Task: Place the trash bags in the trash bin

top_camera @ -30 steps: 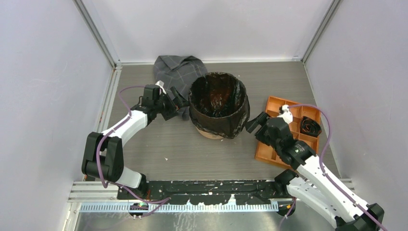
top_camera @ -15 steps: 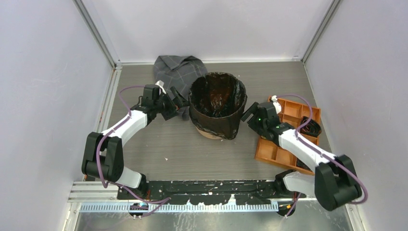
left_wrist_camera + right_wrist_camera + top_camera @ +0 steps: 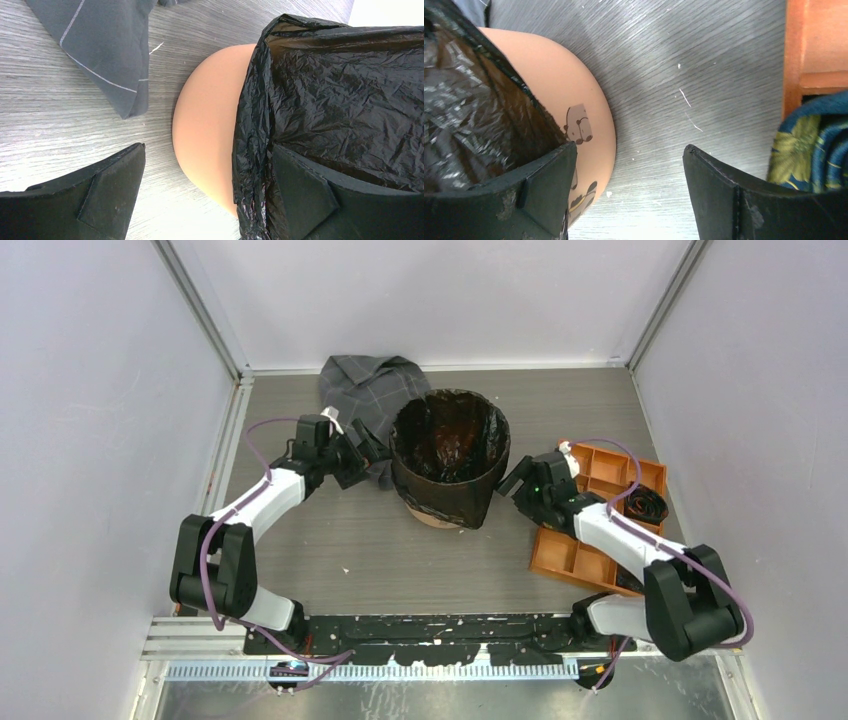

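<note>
Two grippers are recorded, each with its fingers spread apart and nothing held between them

1. left gripper (image 3: 377, 452): set low at the left side of the trash bin (image 3: 433, 516). In the wrist view one finger (image 3: 107, 192) is seen over the bare table (image 3: 330, 540). The other finger (image 3: 305, 195) is seen in front of the draped black film, and contact cannot be told. The bin's bare orange wall is framed between the two.

2. right gripper (image 3: 511, 484): set at the right side of the bin, just beside the hanging edge of the film. One finger (image 3: 541, 192) is seen against the bin's lower wall, where dark printed marks are shown. The other finger (image 3: 744, 200) is seen over the table.

3. trash bag (image 3: 450, 445): glossy, black and wrinkled. It is seated inside the bin as a liner with its mouth open, its edge turned out over the rim and draped down most of the outer wall, between the two grippers.

4. trash bin: upright, flanked by both grippers, with only its base band left uncovered.

5. grey checked cloth (image 3: 362, 390): crumpled, lying beyond the left gripper and beside the bin.

6. orange tray (image 3: 558, 557): flat and compartmented, lying outboard of the right gripper and partly under that arm. A dark cable bundle (image 3: 645, 505) is held in one far compartment.

7. patterned item (image 3: 806, 145): blue and yellow, seen just outside the right gripper's outer finger, identity not determinable
</note>
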Controlling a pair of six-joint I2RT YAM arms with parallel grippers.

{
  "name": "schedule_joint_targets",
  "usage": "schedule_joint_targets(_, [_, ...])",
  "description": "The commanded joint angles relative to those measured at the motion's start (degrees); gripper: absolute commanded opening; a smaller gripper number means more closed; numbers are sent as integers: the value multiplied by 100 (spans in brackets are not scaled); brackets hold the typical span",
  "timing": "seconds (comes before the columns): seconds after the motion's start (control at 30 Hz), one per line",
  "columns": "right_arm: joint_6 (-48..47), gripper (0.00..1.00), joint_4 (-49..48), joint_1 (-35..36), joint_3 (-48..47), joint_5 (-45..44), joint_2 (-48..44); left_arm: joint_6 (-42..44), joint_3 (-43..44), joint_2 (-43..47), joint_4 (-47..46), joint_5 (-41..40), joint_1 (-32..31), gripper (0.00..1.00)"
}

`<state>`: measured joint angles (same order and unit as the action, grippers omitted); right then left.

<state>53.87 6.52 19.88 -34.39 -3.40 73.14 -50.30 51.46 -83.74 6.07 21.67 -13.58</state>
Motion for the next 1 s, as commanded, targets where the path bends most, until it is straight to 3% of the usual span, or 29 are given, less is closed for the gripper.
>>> schedule_joint_targets(0.0, [-122, 83, 446, -122, -248, -81, -636, 153, 233, 216, -23, 43, -12, 100])
schedule_joint_targets(0.23, [-220, 87, 1324, -213, -372, -292, -1586, 385, 438, 404, 380, -134, -4, 100])
schedule_joint_targets(0.5, [-671, 100, 2369, -222, -908, -519, -2581, 1112, 804, 1227, 1486, -406, -4, 100])
schedule_joint_targets(0.97, [-1542, 100, 3582, -224, -2236, -763, -3236, 2575, 406, 3179, 2646, -148, -4, 100])
